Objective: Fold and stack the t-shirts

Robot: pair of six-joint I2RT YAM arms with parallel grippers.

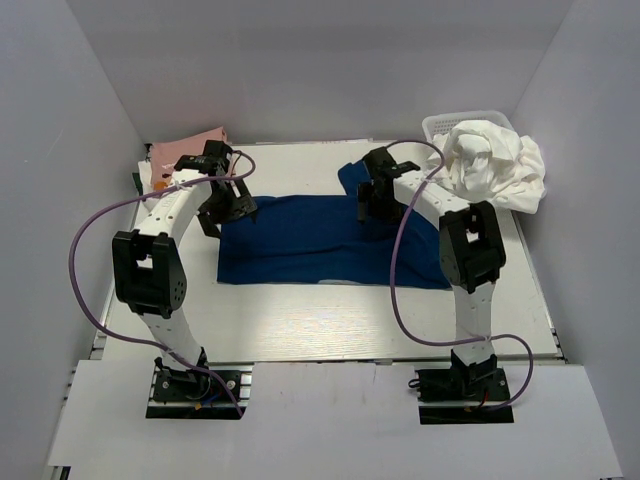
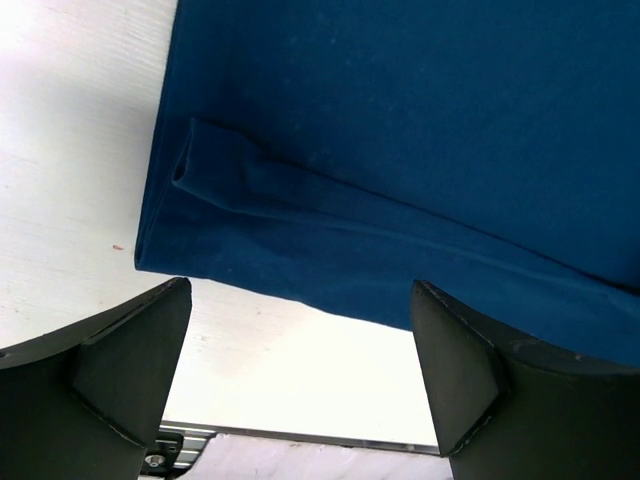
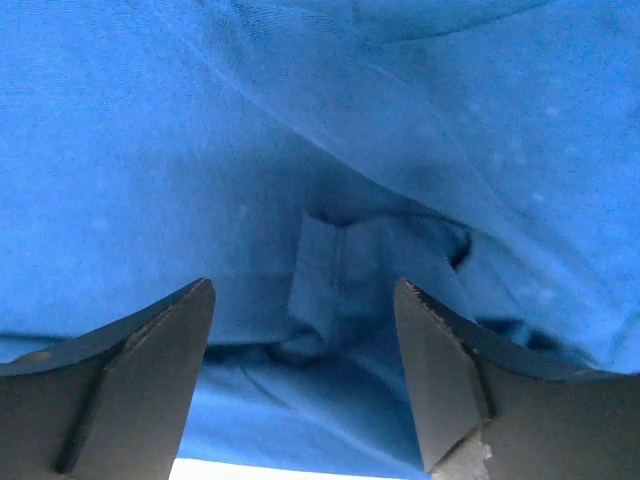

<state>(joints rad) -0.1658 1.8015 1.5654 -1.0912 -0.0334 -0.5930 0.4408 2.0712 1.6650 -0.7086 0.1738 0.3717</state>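
The left claw [image 2: 300,292] is spread wide and holds nothing, its fingers either side of the left edge of the navy t-shirt [image 1: 320,245], where cloth meets bare table [image 1: 330,320]. The right claw [image 3: 302,290] is also parted and ungripped, straddling a small raised fold near the shirt's far right. The shirt lies spread mid-table between the arms. White t-shirts [image 1: 497,165] heap over a mesh basket [image 1: 440,124] at the far right corner, and a pink t-shirt [image 1: 188,150] lies far left.

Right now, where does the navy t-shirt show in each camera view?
Top external: navy t-shirt spread mid-table.
Left wrist: it fills the top and right.
Right wrist: it fills nearly the whole frame.
Shared landmark: white table beside the shirt's edge.
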